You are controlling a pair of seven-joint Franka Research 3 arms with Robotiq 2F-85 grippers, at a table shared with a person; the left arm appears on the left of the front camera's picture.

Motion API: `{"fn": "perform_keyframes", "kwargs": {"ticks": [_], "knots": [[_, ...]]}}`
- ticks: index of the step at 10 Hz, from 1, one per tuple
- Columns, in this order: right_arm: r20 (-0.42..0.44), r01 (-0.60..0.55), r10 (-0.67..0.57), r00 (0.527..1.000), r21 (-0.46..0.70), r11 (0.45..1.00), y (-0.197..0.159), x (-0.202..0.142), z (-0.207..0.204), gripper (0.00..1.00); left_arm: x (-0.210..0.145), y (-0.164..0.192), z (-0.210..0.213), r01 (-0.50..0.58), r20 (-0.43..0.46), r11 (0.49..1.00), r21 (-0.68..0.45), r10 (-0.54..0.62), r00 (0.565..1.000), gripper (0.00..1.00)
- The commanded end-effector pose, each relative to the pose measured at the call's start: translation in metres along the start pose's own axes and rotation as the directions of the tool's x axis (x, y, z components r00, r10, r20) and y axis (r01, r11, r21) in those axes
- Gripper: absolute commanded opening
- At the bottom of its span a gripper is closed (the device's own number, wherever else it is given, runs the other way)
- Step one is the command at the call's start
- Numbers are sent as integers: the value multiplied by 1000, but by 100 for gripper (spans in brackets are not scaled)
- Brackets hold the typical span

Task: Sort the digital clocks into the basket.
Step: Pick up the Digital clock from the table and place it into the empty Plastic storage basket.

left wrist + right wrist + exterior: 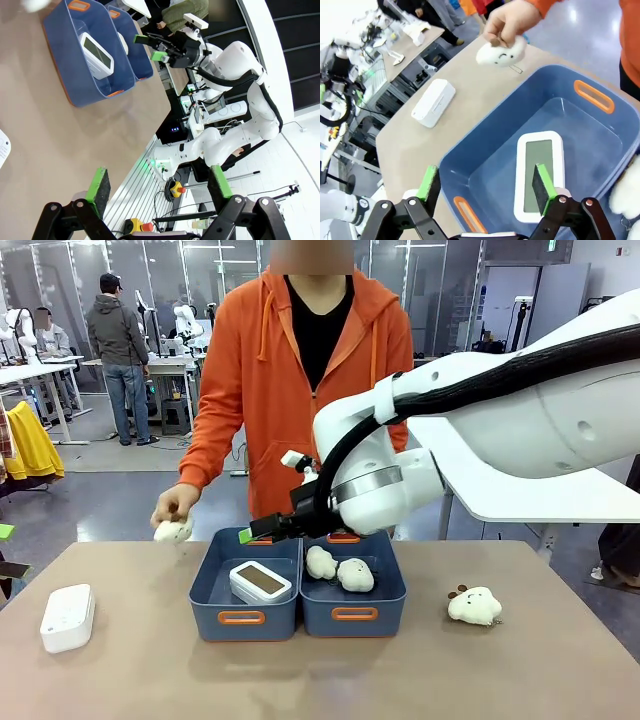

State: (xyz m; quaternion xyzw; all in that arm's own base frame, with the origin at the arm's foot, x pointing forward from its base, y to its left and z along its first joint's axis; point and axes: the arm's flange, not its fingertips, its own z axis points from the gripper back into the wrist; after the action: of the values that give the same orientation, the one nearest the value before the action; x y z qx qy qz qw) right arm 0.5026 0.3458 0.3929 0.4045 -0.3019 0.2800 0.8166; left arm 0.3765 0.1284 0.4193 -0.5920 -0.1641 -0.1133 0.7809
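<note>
**Ann:** Grippers first, how are they standing?

**Robot:** My left gripper (pixel 158 175) is hanging wide and empty, well away from the basket (pixel 485 150). My right gripper (pixel 485 182) is hovering over that basket with its fingers spread wide, gripping nothing.

**Ann:** And the table (pixel 130 670), from the left?

**Robot:** One clock (pixel 68 617) is lying flat at the far left, well apart from the basket. Next, the person's hand (pixel 176 505) is holding a small plush (pixel 172 531) near the basket's far left corner. It is not touching the table.

**Ann:** Then the basket itself?

**Robot:** The other clock (pixel 260 582) is sitting inside it, screen up, right below my open right fingers.

**Ann:** Anything lying farther right?

**Robot:** The adjoining bin (pixel 320 620) is holding two plush toys (pixel 321 562) side by side. A third toy (pixel 474 605) is lying on the table beyond, apart from both bins.
</note>
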Motion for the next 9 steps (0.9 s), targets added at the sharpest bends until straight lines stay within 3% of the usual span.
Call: {"fn": "perform_keyframes", "kwargs": {"ticks": [1, 3, 4, 6, 9], "knots": [[-16, 154, -153, 988, 48, 987, 1, 28, 57, 93, -1, -4, 0, -3, 7, 1000, -17, 3, 1000, 100], [-49, 311, -307, 950, 88, 946, 4, 43, 98, 93, -1, -4, 0, -3, 7, 1000, -17, 3, 1000, 100], [-20, 405, -407, 913, 131, 905, 1, 47, 127, 93, -1, -4, 0, -3, 7, 1000, -17, 3, 1000, 100], [-5, 492, -496, 868, 135, 860, -18, 35, 189, 93, -1, -4, 0, -3, 7, 1000, -17, 3, 1000, 100], [111, 600, -611, 784, 119, 791, -59, 1, 267, 93, -1, -4, 0, -3, 7, 1000, -17, 3, 1000, 100]]}}
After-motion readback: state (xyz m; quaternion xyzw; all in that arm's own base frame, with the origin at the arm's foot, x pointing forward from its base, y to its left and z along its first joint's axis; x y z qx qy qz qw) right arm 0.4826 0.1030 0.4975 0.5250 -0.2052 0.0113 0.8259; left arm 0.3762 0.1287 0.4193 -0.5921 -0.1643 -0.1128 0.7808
